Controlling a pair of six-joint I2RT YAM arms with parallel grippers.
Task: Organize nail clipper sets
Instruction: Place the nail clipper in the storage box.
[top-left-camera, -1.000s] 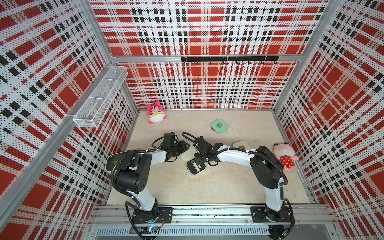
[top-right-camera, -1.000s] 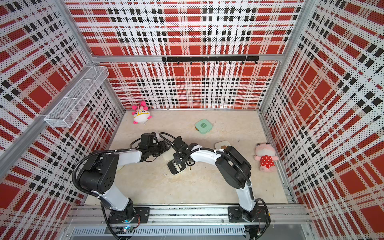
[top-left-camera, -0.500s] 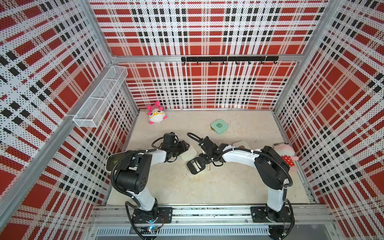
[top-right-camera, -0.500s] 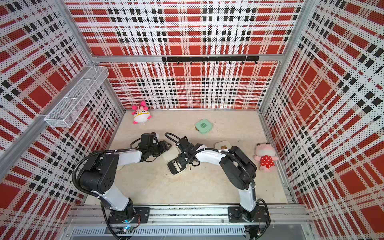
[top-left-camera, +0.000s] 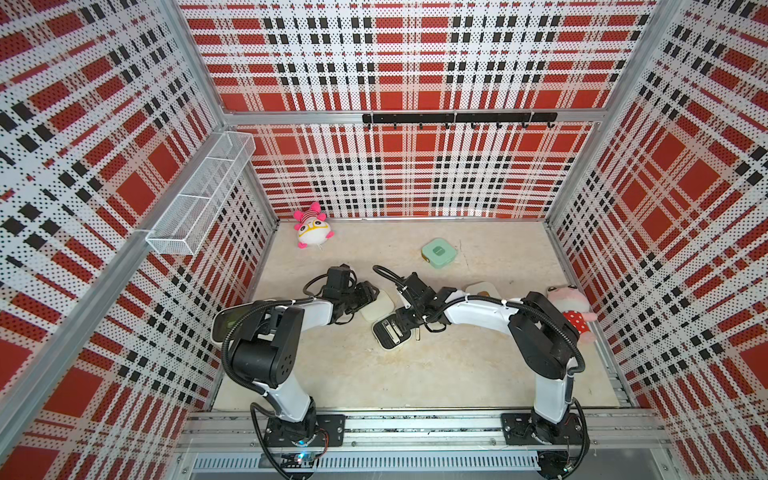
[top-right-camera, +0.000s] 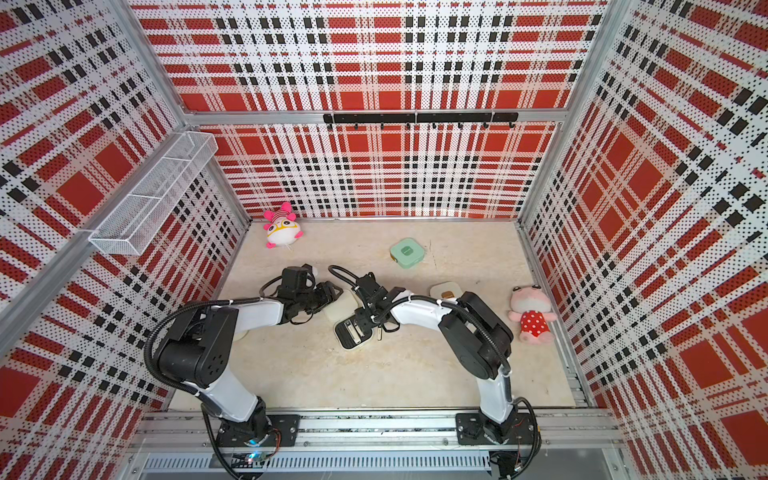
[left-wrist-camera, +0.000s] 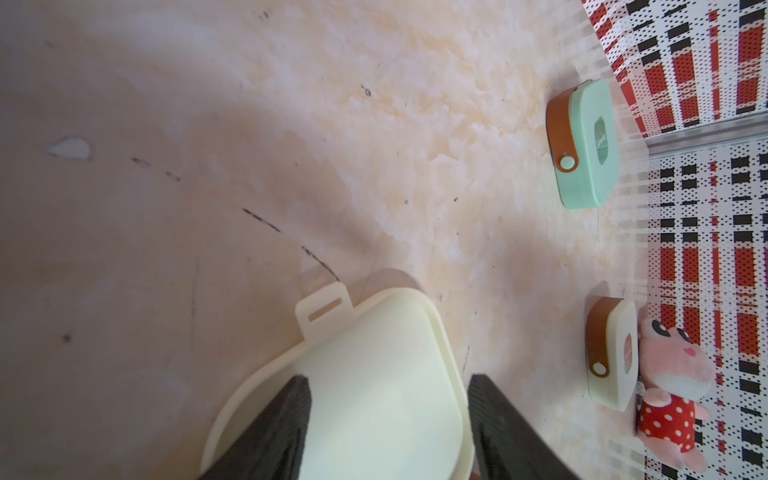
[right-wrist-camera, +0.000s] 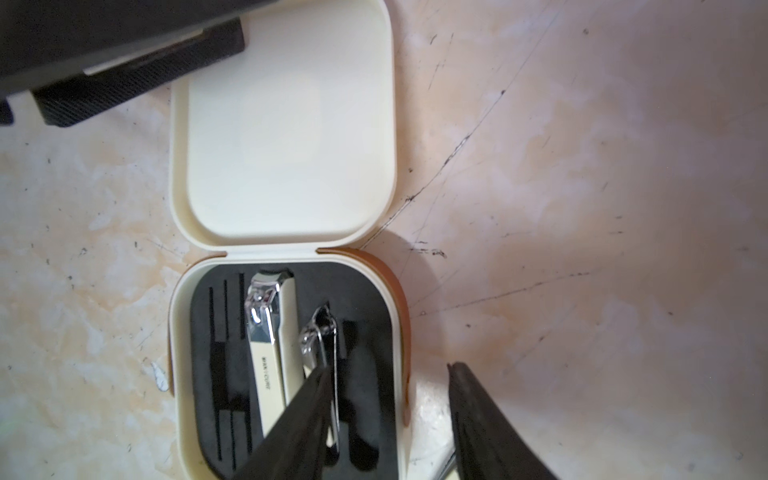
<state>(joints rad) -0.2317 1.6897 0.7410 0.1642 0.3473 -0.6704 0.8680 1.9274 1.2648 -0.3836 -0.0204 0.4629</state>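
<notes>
Lid (left-wrist-camera: 365, 332) of open case (right-wrist-camera: 178, 353) under parted left gripper (left-wrist-camera: 388, 379); right gripper (right-wrist-camera: 390, 368) parted, empty, over tray (right-wrist-camera: 361, 282).

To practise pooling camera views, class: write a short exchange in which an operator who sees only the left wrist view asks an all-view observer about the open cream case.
Operator: What's inside?
Observer: A large clipper and a small clipper lie in the black tray.
Operator: Anything above it?
Observer: The right gripper, open, with one finger beside the small clipper and the other outside the tray.
</notes>
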